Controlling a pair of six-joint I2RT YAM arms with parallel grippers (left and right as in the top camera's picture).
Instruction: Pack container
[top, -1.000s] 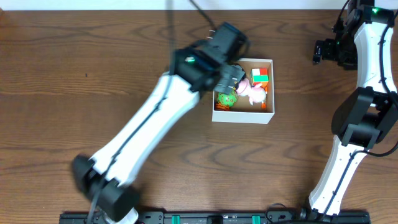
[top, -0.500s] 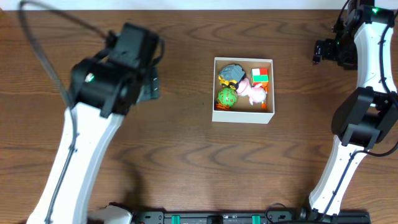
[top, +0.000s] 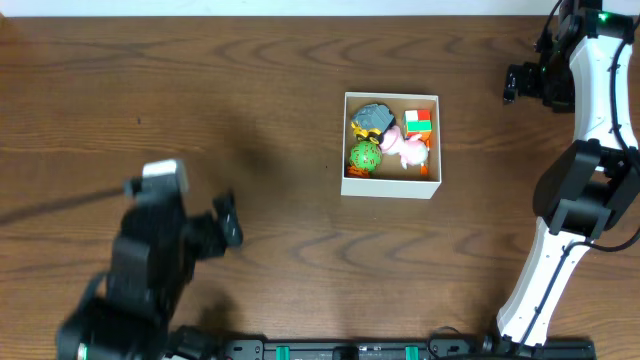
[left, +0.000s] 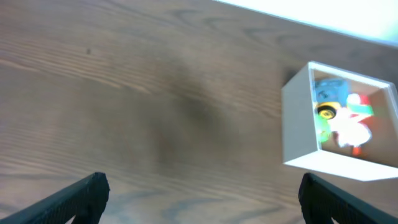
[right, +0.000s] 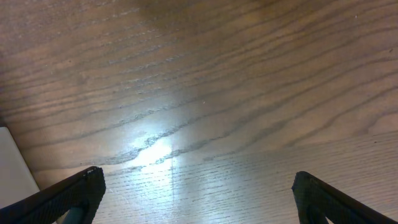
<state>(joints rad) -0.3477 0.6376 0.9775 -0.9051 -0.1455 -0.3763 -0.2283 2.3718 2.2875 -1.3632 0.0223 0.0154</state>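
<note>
The container (top: 390, 186), a square shallow white box with a brown inside, sits right of the table's middle. It holds several small toys: a grey-blue one, a green ball, a pink figure and a red-green block. It also shows at the right of the left wrist view (left: 297, 127). My left gripper (top: 228, 222) is open and empty, far to the lower left of the container, over bare wood (left: 199, 199). My right gripper (top: 520, 82) is open and empty at the far right, over bare wood (right: 196, 199).
The wooden table's far edge runs along the top of the overhead view. A black rail (top: 350, 350) lies along the front edge. The right arm's white links (top: 570, 200) stand at the right side.
My left arm has swung away from the container, moving left and then back toward the front left of the table. The grey-blue toy stays in the container. The right arm has not moved.
</note>
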